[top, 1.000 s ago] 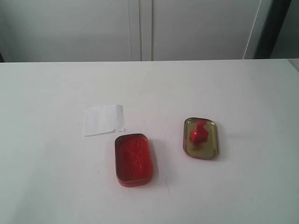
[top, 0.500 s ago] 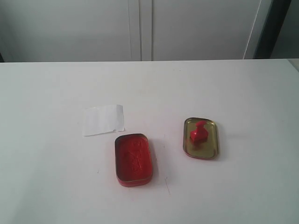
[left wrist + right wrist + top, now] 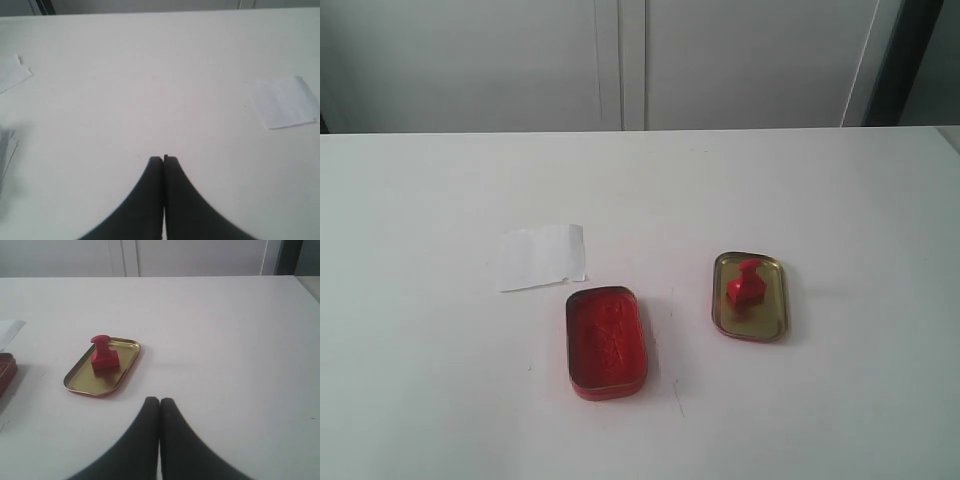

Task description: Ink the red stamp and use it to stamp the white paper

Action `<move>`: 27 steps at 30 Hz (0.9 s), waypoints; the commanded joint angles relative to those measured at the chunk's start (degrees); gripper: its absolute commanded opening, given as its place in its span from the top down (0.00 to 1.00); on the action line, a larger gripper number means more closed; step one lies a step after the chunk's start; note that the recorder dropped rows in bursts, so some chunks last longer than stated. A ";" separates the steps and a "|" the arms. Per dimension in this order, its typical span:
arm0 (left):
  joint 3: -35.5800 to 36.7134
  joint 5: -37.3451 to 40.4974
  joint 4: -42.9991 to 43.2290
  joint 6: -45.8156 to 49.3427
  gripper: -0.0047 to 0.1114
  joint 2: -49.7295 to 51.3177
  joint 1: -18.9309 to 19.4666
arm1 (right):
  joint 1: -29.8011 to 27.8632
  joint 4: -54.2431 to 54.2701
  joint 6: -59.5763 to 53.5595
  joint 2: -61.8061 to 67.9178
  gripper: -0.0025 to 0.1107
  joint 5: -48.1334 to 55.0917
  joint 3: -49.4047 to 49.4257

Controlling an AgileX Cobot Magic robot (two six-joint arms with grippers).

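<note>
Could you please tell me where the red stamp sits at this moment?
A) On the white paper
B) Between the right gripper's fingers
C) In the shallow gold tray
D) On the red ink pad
C: the red stamp stands upright inside the shallow gold tray, apart from the red ink pad and the white paper, while the right gripper is shut on nothing.

Fig. Robot end parts, as seen by the 2 wrist cams.
L: left gripper (image 3: pixel 163 160) has 2 matte black fingers (image 3: pixel 145 202), broad at base, curving in to narrow, squared-off tips w/ a small notch btwn them; fine ribbing along one outer edge. R: right gripper (image 3: pixel 160 401) is the same black, smooth and unmarked, w/ rounder, blunter tips.
</note>
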 commanded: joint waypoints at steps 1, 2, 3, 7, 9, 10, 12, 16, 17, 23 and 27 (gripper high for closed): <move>-5.48 6.78 0.00 -0.15 0.96 7.01 -0.11 | -0.32 0.04 -0.09 -0.28 0.98 -0.83 0.33; -6.71 8.23 0.00 0.16 0.96 8.33 -0.11 | -0.32 0.04 -0.09 -0.28 0.98 -0.83 0.33; -7.93 9.62 0.00 0.27 0.96 9.91 -0.11 | -0.32 0.04 -0.09 -0.28 0.98 -0.83 0.33; -12.39 14.59 0.00 1.64 0.96 15.84 -0.11 | -0.32 0.04 -0.09 -0.28 0.98 -0.83 0.33; -14.33 16.29 -1.35 4.16 0.96 18.97 -0.11 | -0.32 0.04 -0.09 -0.28 0.98 -0.83 0.33; -15.38 17.14 -2.50 5.35 0.96 20.53 -0.11 | -0.32 0.04 -0.09 -0.28 0.98 -0.83 0.33; -17.28 18.62 -5.17 7.69 0.96 23.47 -0.11 | -0.32 0.04 -0.09 -0.28 0.98 -0.83 0.33; -20.78 20.70 -8.61 10.85 0.96 30.01 -0.11 | -0.32 0.04 -0.09 -0.28 0.98 -0.83 0.33; -21.66 21.29 -8.86 11.46 0.96 31.72 -0.11 | -0.32 0.04 -0.09 -0.28 0.98 -0.83 0.33; -27.45 25.33 -8.97 13.23 0.96 41.24 -0.22 | -0.32 0.04 -0.09 -0.28 0.98 -0.83 0.33; -32.36 29.51 -9.31 14.27 0.96 46.99 -0.22 | -0.32 0.04 -0.09 -0.28 0.98 -0.83 0.33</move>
